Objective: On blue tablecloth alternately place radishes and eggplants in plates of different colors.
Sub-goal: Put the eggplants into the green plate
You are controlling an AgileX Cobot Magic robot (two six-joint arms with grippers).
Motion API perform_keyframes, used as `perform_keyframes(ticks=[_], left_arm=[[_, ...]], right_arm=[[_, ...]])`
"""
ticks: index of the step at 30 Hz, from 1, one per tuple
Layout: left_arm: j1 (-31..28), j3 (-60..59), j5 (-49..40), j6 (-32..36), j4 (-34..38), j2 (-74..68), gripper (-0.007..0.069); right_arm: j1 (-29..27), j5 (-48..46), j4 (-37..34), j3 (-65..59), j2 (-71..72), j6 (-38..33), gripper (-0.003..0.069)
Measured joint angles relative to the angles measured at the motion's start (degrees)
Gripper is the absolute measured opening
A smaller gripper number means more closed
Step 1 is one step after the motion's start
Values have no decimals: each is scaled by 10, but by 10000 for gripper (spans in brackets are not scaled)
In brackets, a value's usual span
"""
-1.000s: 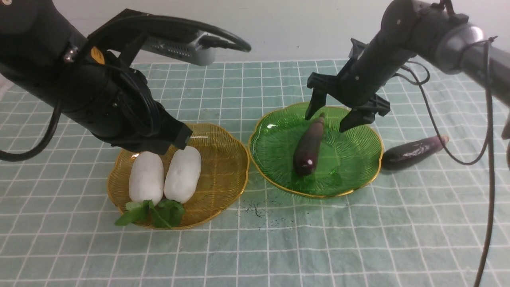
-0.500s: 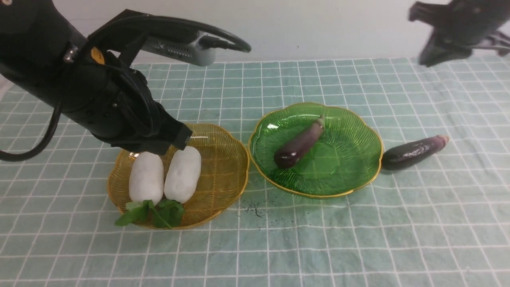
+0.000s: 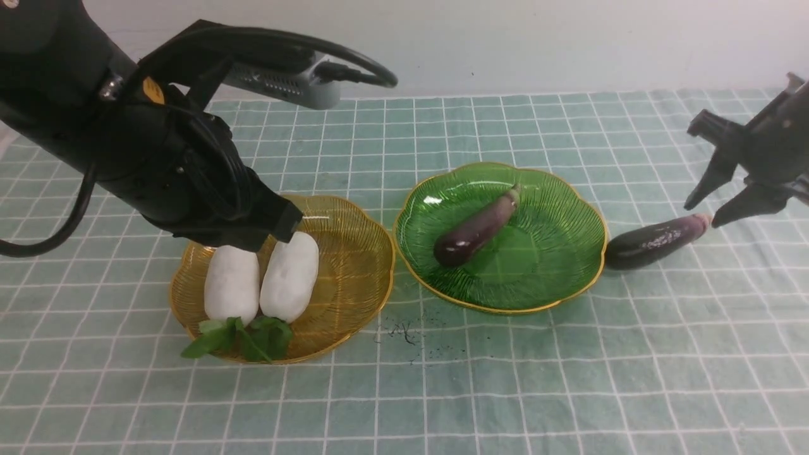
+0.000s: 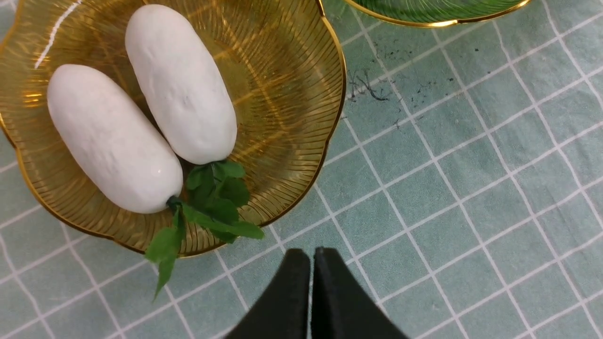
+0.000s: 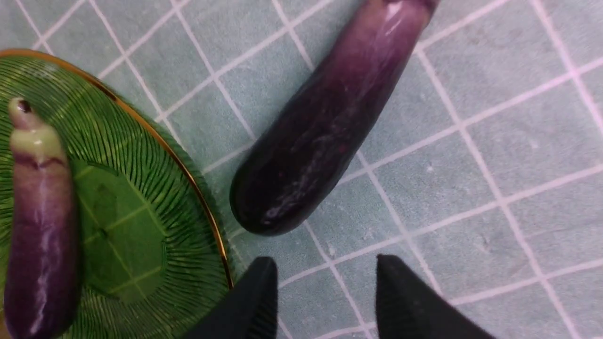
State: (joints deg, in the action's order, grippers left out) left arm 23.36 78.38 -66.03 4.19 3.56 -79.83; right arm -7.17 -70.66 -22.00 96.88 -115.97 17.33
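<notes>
The left arm (image 3: pixel 158 158) slants down from the far left above the amber plate (image 3: pixel 354 272), its left fingers (image 4: pixel 292 296) pressed together, empty. Two radishes (image 3: pixel 232 284) lie side by side in that plate, leaves nearward. The right arm (image 3: pixel 780 136) reaches in from the right edge, the right fingers (image 5: pixel 405 301) spread apart and empty, hovering over the stem end of one eggplant (image 3: pixel 654 240) lying on the blue tablecloth (image 3: pixel 569 379), just right of the green plate (image 3: pixel 556 253). The other eggplant (image 3: pixel 475 229) lies inside that plate.
</notes>
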Motion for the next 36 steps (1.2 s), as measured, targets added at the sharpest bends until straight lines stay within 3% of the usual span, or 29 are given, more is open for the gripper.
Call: perform_keyframes(ticks=[5,8,23,27,30,34,35,36], left_arm=[[0,0,-2,0,0,0,-8],[0,0,-2,0,0,0,-8],[0,0,-2,0,2,0,-8],[0,0,-2,0,2,0,-8],[0,0,-2,0,2,0,-8],[0,0,-2,0,2,0,-8],[0,0,-2,0,2,0,-8],[0,0,-2,0,2,0,-8]], right_arm=[[2,24,-14,13,-39,36,563],[2,28,-14,33,-61,45,626],[7,10,17,119,-156,91,641],[7,9,23,120,-169,92,631],[7,6,24,123,-173,92,579],[7,7,22,123,-174,75,399],[7,6,22,125,-174,69,307],[7,5,25,134,-174,60,287]])
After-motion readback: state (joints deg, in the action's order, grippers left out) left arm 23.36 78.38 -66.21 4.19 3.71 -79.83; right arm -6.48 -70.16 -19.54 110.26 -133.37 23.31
